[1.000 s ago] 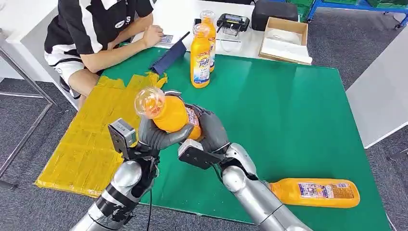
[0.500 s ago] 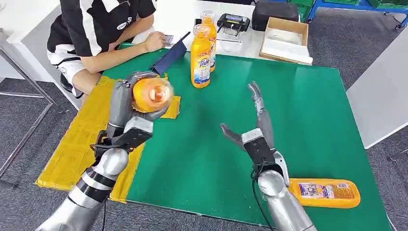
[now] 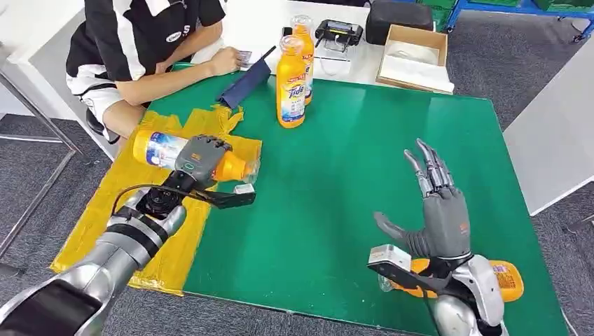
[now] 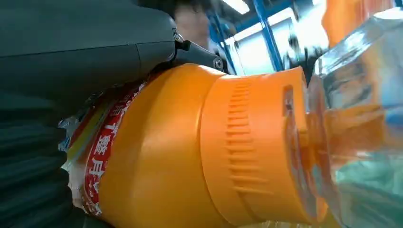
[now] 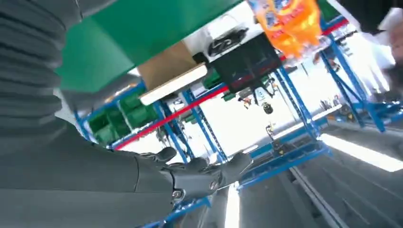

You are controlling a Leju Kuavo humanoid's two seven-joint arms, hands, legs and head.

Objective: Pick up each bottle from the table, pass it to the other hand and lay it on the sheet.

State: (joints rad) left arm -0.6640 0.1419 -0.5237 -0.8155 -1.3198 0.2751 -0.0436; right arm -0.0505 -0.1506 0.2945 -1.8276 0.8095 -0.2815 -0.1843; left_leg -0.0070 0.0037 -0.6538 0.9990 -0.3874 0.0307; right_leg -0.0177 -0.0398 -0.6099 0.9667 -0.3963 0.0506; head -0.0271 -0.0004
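Broad bare green table [image 3: 364, 182] across the middle, from the yellow sheet [image 3: 133, 210] over to the right hand [image 3: 438, 217], raised with fingers spread and holding nothing. Blocked at the far edge by two upright bottles [image 3: 291, 82] standing close together, with a dark blue folder [image 3: 246, 80] leaning just beside them. Crowded above the sheet's far end by the left hand [image 3: 201, 158] gripping a bottle sideways in the air (a seated person's forearm [image 3: 175, 73] close beyond it). Blocked near the front right corner by a lying bottle [image 3: 501, 276], partly hidden behind the right wrist.
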